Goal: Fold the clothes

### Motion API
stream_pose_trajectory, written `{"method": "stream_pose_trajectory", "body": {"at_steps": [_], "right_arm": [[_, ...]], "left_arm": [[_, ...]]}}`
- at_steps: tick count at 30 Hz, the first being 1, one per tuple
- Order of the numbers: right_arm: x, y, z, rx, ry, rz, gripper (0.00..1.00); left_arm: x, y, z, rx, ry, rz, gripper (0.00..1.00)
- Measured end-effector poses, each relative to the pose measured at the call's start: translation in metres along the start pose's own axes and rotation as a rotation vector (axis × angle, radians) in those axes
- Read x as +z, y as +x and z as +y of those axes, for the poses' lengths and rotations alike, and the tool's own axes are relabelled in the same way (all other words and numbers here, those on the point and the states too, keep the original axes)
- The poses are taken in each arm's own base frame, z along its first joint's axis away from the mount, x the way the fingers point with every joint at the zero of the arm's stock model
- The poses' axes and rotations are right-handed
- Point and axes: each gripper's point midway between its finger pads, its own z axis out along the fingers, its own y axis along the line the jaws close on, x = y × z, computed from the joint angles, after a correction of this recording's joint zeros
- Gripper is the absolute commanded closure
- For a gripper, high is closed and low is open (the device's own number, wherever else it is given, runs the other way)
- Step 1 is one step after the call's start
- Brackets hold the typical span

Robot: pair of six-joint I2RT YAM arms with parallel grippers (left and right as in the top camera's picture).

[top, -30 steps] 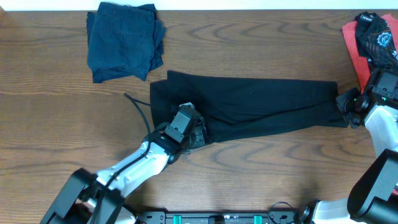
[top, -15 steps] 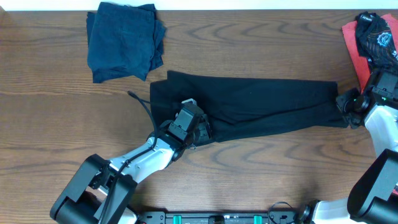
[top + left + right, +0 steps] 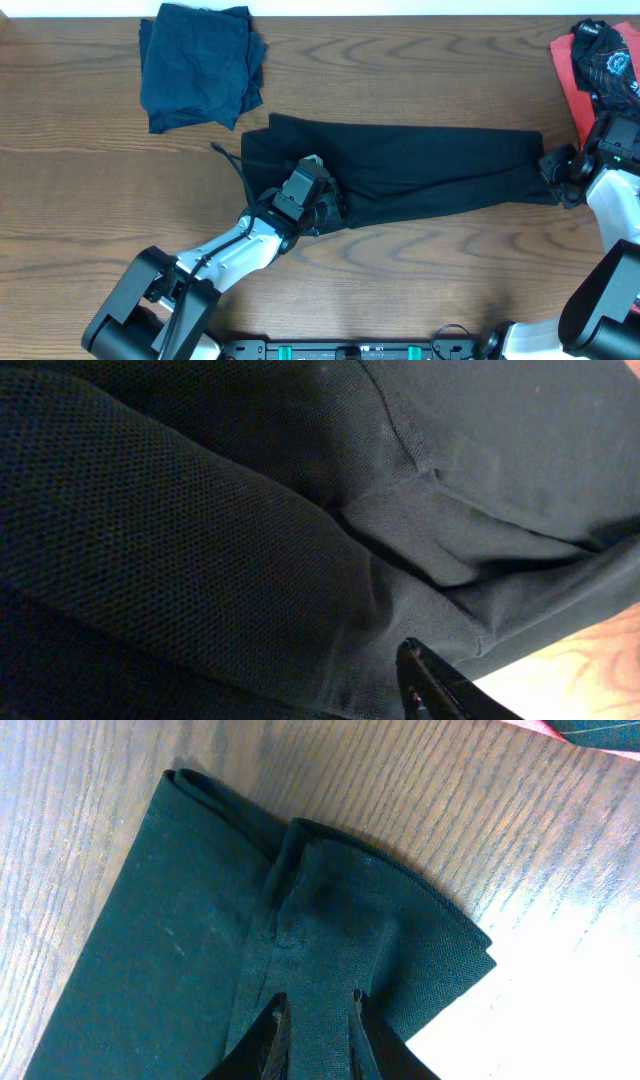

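Though seemingly pinched, black shirt [image 3: 420,165] outstretched.

The place looks like a robotics laboratory or a test bench. Two robot arms in white and black, the left arm [image 3: 235,250] and the right arm [image 3: 612,205], stand at the near edge of one table [image 3: 430,290] with a wood pattern. Between their bases runs a black bar with green parts [image 3: 365,351]. A thin black cable [image 3: 232,168] runs along the left arm. Clothes lie close together on the table top: a black shirt [image 3: 430,165] stretched long in the middle, a folded dark blue shirt [image 3: 198,68] at the far left, and a red and black garment [image 3: 598,62] at the far right. Behind the table shows a plain white strip [image 3: 400,7].
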Motion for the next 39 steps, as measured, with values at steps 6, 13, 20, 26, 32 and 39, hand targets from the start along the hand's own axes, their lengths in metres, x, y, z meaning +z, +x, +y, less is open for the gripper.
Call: {"method": "stream_pose_trajectory", "body": {"at_steps": [6,13,20,26,32,39], "right_arm": [[0.000,0.001,-0.001,0.000,0.005,0.003,0.78],[0.000,0.001,-0.002,-0.007,0.007,0.004,0.68],[0.000,0.001,-0.002,-0.007,0.007,0.003,0.62],[0.000,0.000,0.000,-0.008,0.002,-0.002,0.48],[0.001,0.000,-0.001,-0.009,0.004,0.000,0.43],[0.024,0.011,-0.011,-0.006,0.051,0.061,0.45]], "left_arm": [[0.000,0.000,0.001,-0.004,-0.003,0.000,0.85],[-0.001,-0.014,-0.009,0.024,0.027,-0.066,0.89],[-0.004,-0.031,-0.029,0.059,0.092,-0.127,0.93],[-0.010,-0.045,-0.047,0.088,0.127,-0.161,0.93],[-0.016,-0.063,-0.053,0.117,0.121,-0.249,0.93],[-0.027,-0.090,-0.068,0.184,0.160,-0.380,0.93]]}}
